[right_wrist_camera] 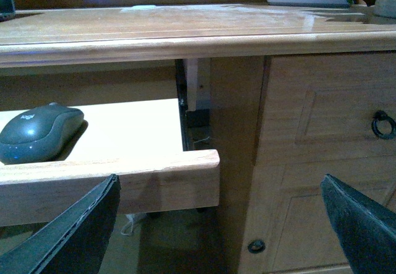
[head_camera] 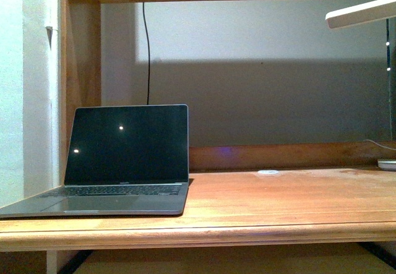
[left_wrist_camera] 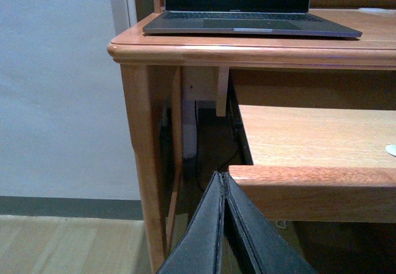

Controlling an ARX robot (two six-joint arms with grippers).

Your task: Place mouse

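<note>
Lying on shelf [right_wrist_camera: 124, 181], mouse [right_wrist_camera: 40, 132] beyond spread right jaws.

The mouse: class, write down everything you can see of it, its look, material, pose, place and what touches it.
The mouse shows only in the right wrist view. It is small, dark grey, rounded and oval, of what looks like matte plastic, with a small pale logo on its back; no cord shows. It lies flat, right way up, on the pulled-out wooden shelf under the desktop, behind the shelf's front lip. Only the shelf touches it.
</note>
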